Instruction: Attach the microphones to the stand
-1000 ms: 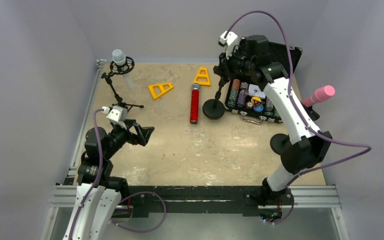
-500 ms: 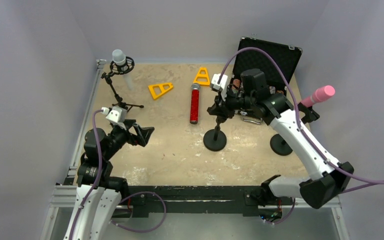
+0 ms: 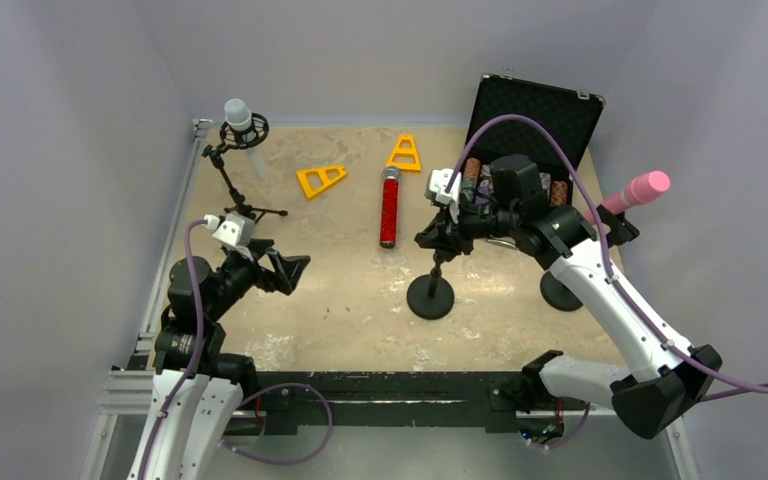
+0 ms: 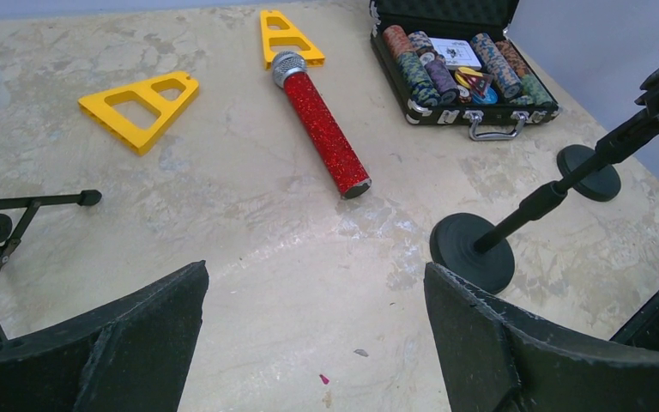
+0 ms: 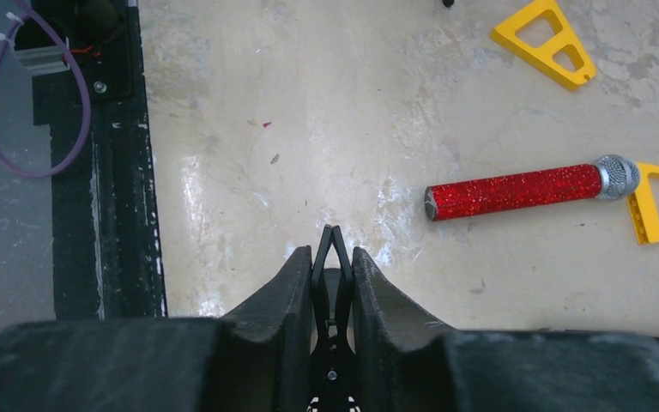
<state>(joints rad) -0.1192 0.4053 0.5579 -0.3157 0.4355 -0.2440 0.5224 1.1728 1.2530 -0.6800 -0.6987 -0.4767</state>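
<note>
Although the tan surface [image 3: 360,320] carries an open chip case [image 3: 540,112] just beyond the right end effector [image 5: 332,251], the case looks clear of the working path. That end effector is clamped on the black clip [image 5: 332,232] topping the round-based stand [image 3: 430,298], whose base rests directly below it. The step in hand appears to be setting this stand where it can take the last microphone. The red microphone [image 3: 390,208] lies flat and unattached to the right end effector's left, near the stand but apart from it. The pink microphone [image 3: 638,188] sits in a holder well to its right. The white microphone [image 3: 237,112] sits in a tripod mount beyond the left end effector [image 4: 315,273], whose fingers stand wide apart. Next, I judge, 1 arm must lift the red microphone and seat it in the clip. A yellow triangle [image 3: 405,152] just beside its mesh head could get nudged.
</note>
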